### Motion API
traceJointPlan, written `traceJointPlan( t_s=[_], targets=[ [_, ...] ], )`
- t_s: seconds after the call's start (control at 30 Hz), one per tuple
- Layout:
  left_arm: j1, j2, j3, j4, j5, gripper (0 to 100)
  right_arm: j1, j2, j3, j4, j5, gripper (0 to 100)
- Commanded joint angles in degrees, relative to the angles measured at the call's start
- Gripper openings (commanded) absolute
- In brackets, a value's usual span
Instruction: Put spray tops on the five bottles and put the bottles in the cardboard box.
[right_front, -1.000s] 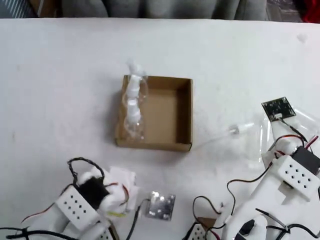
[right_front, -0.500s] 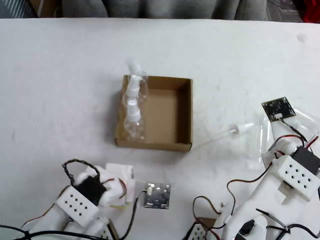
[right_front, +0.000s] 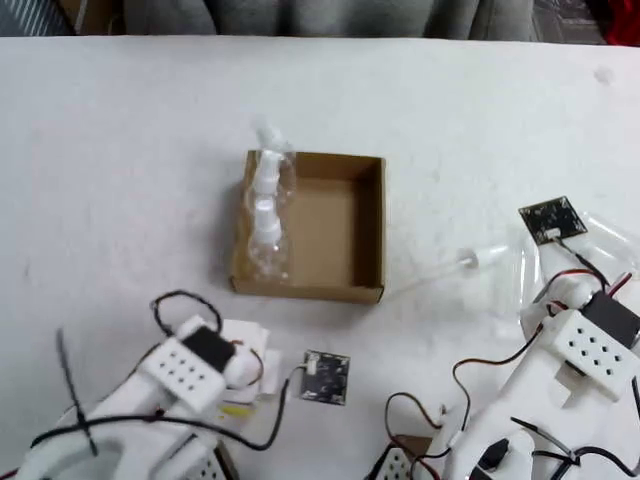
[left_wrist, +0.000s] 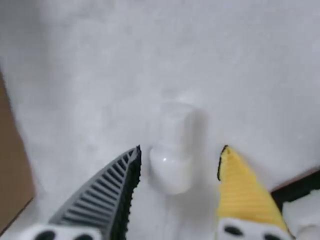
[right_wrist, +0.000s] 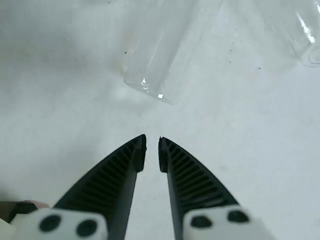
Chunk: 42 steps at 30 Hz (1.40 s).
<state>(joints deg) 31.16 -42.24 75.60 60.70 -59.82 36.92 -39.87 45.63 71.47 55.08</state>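
Roughly, the job looks under halfway done. On the white table (right_front: 120, 120) the cardboard box (right_front: 340, 228) sits open near the middle, and the capped bottles (right_front: 266, 215) lie in a row along one of its side walls, the endmost one poking out over the far rim; I count at least two with tops on, but cannot tell the exact number. The rest of the box floor is bare, so I judge that most of the five are yet to be packed. The left gripper (left_wrist: 180, 152) sits low over the table on the near side of the box, its jaws spread wide on either side of a small white piece (left_wrist: 172, 155) without touching it; that piece may be a cap or top, though I cannot say which. The right gripper (right_wrist: 151, 142) hangs over the table off to the other side, its jaws pressed almost together and holding nothing. Just ahead of it lies a clear bottle (right_wrist: 160, 55) with no top, and a second bottle (right_wrist: 302, 35) lies near it. A loose spray top (right_front: 478, 258) with its thin tube lies between the box and those bottles, waiting to be fitted.
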Motion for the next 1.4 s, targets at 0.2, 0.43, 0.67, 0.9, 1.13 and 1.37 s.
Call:
traceJointPlan(
  t_s=[0.2,0.43,0.67,0.9,1.13,1.37],
  targets=[
    [4.7,0.04,-2.2,1.41,-0.18,2,-0.4,-1.45,-2.2,1.19,0.18,1.9],
    [4.18,-9.45,-2.9,12.31,5.98,2,0.84,-1.45,-2.2,1.19,0.44,1.9],
    [-9.36,-27.03,-5.89,20.84,16.53,2,0.22,-1.36,-4.13,5.76,-0.26,1.9],
    [-38.73,-41.27,-1.23,17.58,16.88,2,-5.05,-1.01,-11.08,12.26,-14.33,2.2],
    [-56.48,-44.53,8.62,7.03,17.76,2,-17.45,-0.84,-11.52,13.32,-34.02,2.4],
    [-61.49,-44.53,8.88,5.01,27.43,2,-28.0,-0.75,-11.43,10.15,-47.3,2.4]
  ],
)
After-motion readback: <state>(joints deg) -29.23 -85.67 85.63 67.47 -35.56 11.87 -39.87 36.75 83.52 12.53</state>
